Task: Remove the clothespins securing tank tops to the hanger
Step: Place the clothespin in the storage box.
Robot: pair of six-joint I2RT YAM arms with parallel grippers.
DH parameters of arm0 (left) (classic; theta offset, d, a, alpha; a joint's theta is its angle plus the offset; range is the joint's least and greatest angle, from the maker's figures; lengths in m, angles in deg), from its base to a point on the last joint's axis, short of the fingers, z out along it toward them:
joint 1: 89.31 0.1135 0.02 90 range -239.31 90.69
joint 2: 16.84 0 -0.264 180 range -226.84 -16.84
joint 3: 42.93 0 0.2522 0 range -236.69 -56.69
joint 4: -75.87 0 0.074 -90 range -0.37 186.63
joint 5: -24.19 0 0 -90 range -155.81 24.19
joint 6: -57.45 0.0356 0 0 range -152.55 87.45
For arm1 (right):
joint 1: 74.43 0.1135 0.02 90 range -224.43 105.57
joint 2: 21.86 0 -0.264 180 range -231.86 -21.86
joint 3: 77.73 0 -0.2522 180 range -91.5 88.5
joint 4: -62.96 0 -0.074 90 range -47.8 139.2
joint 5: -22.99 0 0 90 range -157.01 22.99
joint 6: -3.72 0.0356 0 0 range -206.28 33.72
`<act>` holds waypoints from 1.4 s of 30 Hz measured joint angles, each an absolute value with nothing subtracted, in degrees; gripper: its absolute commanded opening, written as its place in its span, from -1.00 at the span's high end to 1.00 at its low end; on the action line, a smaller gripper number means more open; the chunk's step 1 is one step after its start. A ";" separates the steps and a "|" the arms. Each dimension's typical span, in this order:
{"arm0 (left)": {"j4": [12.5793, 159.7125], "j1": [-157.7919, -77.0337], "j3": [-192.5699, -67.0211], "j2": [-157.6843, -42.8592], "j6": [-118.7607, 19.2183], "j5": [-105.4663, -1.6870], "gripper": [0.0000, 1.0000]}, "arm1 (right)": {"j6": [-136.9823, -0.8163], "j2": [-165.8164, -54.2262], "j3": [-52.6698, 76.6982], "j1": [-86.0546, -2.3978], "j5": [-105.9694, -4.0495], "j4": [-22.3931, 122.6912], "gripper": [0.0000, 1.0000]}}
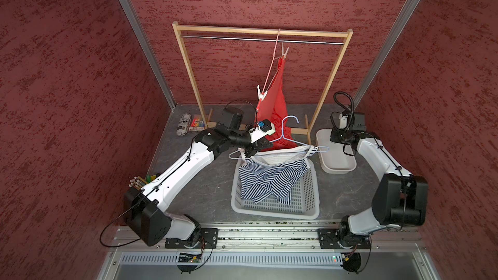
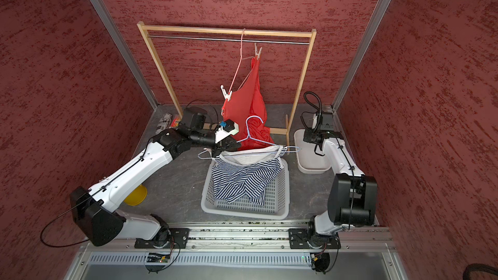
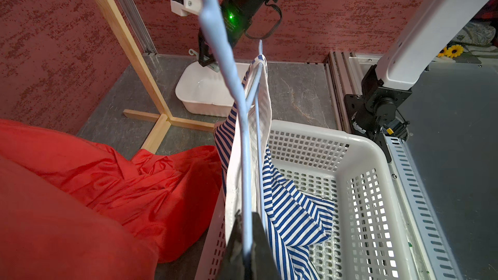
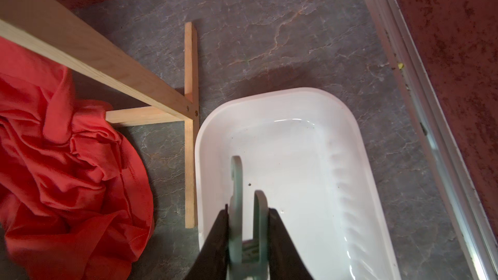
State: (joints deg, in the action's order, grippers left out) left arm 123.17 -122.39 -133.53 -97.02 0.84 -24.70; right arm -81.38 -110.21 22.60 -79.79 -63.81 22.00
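Two clenched — left pincer (image 3: pixel 246 219) on blue hanger (image 3: pixel 215 36) | right pincer (image 4: pixel 248 211) on pale curled clothespin (image 4: pixel 237 184)

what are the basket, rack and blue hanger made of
The basket seems matte white moulded plastic, given its perforated grid walls. The rack is pale bare wood with visible grain; its rod looks like shiny metal. The hanger is probably plastic-coated wire, thin with a twisted neck; coating uncertain.

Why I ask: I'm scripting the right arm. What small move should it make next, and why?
Probably open the right gripper: it pinches a clothespin over the white tray, so letting go should drop it in. The left gripper only holds the blue hanger.
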 measured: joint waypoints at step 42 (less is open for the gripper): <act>124.94 -125.43 -133.92 -100.74 0.66 -24.33 1.00 | -80.46 -124.86 25.72 -78.37 -74.78 26.35 -0.41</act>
State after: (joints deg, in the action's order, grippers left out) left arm 124.94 -125.43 -133.92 -100.74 0.66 -24.33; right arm -80.46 -124.86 25.72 -78.37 -74.78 26.35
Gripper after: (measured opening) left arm 0.060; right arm 0.674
